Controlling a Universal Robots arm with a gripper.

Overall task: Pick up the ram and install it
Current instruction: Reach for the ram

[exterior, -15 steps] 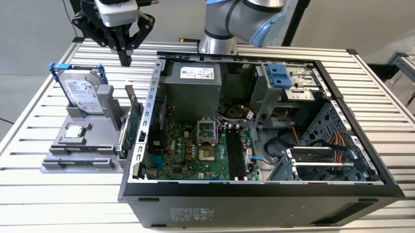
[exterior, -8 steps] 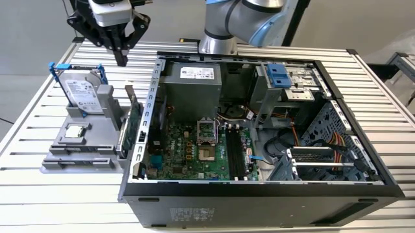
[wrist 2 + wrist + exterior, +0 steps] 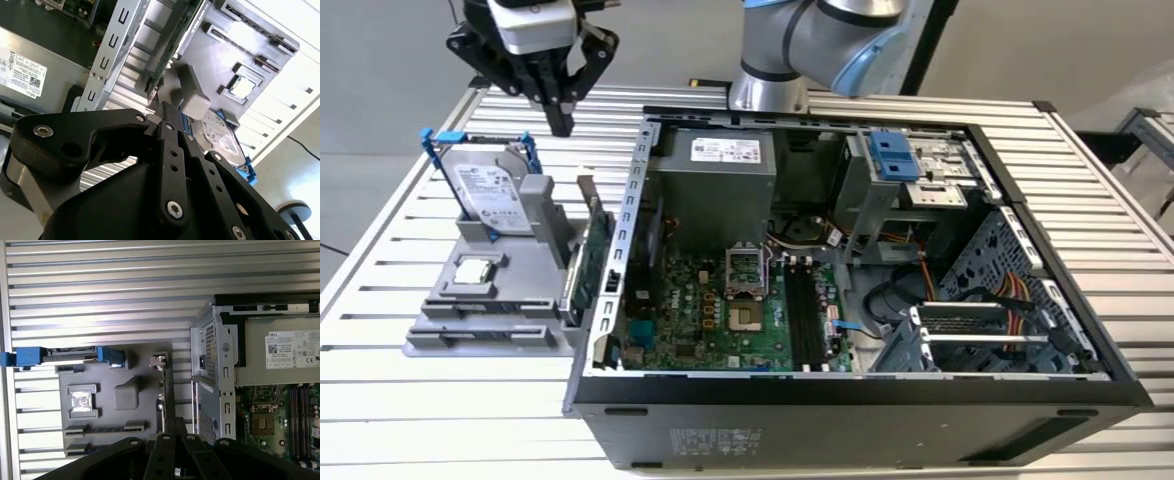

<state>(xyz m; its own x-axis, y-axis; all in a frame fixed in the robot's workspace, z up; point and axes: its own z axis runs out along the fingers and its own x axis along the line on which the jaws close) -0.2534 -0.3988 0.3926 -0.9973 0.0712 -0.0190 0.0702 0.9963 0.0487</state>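
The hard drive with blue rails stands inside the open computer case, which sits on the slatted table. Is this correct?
Not quite. The exterior view shows the hard drive with blue rails standing in the gray holder beside the open computer case, not inside it. The case does sit on the slatted table.

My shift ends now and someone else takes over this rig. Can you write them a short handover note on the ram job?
Gripper: shut, holding nothing, raised over the grey plastic parts holder beside the open black computer case.
Ram, the narrow dark green stick: not in the gripper; where it sits I cannot tell.
Long black memory slots on the green motherboard look unfilled.
Done: nothing that shows. Left: pick-up and install.
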